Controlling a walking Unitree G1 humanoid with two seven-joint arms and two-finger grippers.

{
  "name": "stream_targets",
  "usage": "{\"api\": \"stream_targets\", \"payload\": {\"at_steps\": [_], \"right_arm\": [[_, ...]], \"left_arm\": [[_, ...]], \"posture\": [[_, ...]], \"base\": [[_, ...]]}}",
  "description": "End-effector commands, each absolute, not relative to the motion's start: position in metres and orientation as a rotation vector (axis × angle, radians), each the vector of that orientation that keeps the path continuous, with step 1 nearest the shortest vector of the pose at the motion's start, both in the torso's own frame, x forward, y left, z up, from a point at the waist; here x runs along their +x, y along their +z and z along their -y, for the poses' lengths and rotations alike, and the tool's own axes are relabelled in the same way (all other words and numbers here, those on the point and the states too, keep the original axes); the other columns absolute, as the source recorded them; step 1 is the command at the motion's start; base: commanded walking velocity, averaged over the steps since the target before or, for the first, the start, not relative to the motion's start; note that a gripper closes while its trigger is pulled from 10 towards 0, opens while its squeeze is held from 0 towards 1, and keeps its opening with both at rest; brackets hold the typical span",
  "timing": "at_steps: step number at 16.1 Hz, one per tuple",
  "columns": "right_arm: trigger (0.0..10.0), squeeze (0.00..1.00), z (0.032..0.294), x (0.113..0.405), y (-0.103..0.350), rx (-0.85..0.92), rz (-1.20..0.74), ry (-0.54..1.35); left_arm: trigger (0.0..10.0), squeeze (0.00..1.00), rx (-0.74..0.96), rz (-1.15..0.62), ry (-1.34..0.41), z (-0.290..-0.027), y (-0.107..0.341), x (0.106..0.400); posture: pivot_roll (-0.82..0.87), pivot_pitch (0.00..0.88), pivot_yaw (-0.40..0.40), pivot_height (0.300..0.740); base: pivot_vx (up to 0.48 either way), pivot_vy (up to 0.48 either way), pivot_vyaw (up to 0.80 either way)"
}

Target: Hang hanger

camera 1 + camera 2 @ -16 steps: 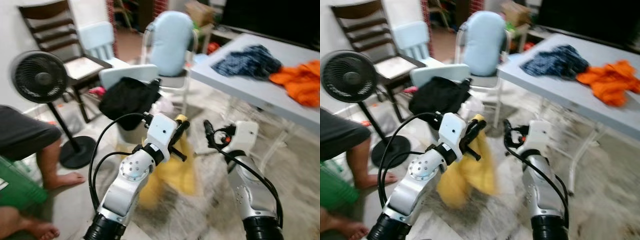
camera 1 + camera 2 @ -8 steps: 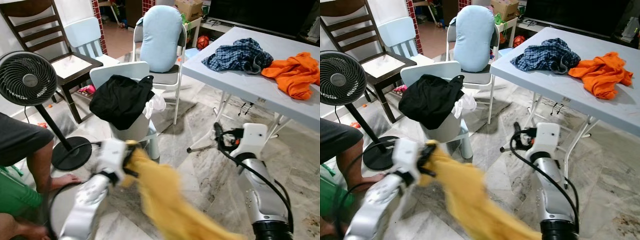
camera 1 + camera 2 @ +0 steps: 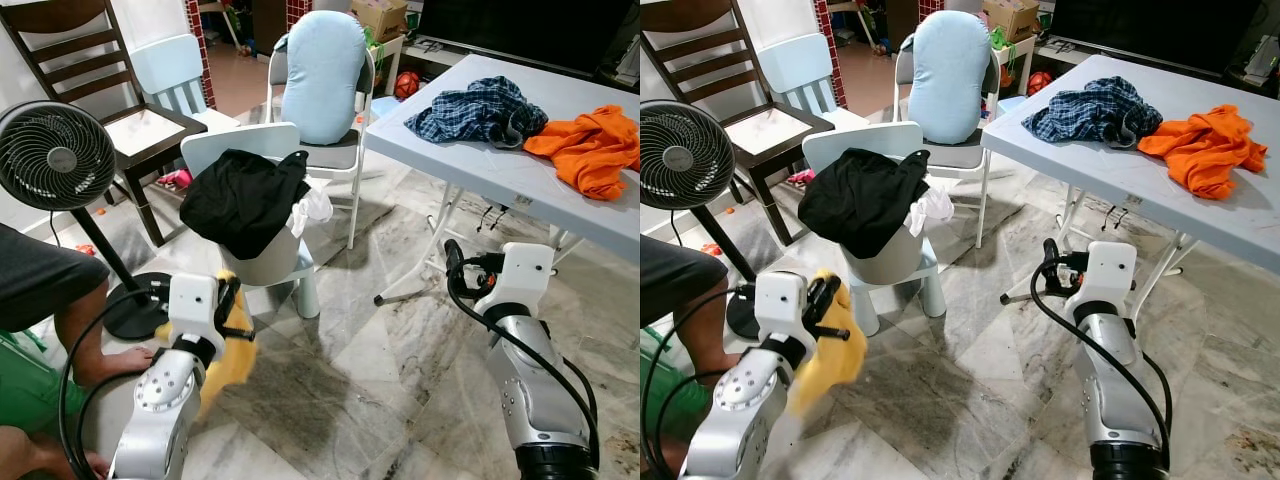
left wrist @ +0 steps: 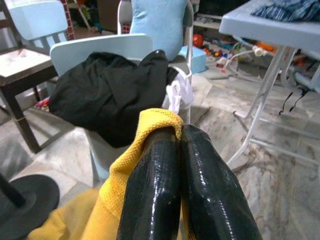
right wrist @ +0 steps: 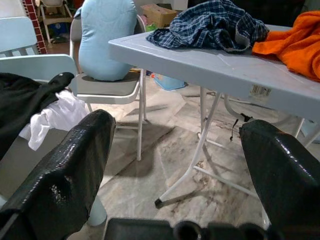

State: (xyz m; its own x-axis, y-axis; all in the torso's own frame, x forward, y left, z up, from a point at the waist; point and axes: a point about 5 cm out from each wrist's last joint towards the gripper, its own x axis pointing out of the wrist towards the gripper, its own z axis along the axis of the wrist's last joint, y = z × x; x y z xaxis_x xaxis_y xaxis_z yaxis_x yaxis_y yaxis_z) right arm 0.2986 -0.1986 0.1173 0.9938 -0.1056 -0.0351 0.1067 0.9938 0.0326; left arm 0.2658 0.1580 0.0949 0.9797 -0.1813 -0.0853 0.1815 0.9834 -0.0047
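We see the left gripper [image 4: 177, 150] held low over the marble floor [image 3: 400, 330], its two black fingers pressed together on a fold of yellow cloth [image 4: 125, 175]. The cloth hangs down beside the left arm. Whether a hanger lies inside the cloth we cannot tell; the folds cover whatever is there.

The right gripper [image 5: 175, 165] is raised near the table leg [image 3: 440, 230], its fingers spread wide with nothing between them.

Ahead stands a small pale chair [image 3: 250, 150] draped with black clothing [image 3: 240, 200] and a white item. The grey table [image 3: 480, 165] carries a blue plaid garment [image 3: 480, 108] and an orange garment [image 3: 590, 150]. A black fan [image 3: 55, 155] stands at the robot's left, beside a person's leg [image 3: 90, 320].
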Motion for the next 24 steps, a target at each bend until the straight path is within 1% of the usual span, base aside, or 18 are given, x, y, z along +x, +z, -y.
{"api": "stream_targets", "payload": {"at_steps": [1,5,9,16,24], "right_arm": [[10.0,0.00,0.202,0.296,0.121,0.044,-0.024,-0.127],[10.0,0.00,0.200,0.296,0.116,0.045,-0.041,-0.127],[10.0,0.00,0.198,0.298,0.117,0.037,-0.044,-0.117],[10.0,0.00,0.196,0.299,0.117,0.036,-0.044,-0.102],[10.0,0.00,0.196,0.302,0.117,0.036,-0.041,-0.100]], "left_arm": [[10.0,0.00,0.003,-0.031,-0.194,-0.157,0.107,0.270],[10.0,0.00,-0.014,-0.070,-0.132,-0.163,0.104,0.276],[10.0,0.00,-0.044,-0.071,-0.148,-0.163,0.104,0.278],[10.0,0.00,-0.075,-0.073,-0.170,-0.164,0.103,0.279],[10.0,0.00,-0.090,-0.077,-0.171,-0.162,0.102,0.281]], "posture": [[0.02,0.038,-0.017,0.740],[0.02,0.035,-0.018,0.740],[0.03,0.030,-0.023,0.740],[0.02,0.024,-0.027,0.740],[0.02,0.019,-0.024,0.740]], "base": [[0.000,0.000,-0.42],[0.000,0.000,-0.74],[0.000,0.000,-0.80],[0.000,0.282,-0.77],[0.301,0.288,0.00]]}}
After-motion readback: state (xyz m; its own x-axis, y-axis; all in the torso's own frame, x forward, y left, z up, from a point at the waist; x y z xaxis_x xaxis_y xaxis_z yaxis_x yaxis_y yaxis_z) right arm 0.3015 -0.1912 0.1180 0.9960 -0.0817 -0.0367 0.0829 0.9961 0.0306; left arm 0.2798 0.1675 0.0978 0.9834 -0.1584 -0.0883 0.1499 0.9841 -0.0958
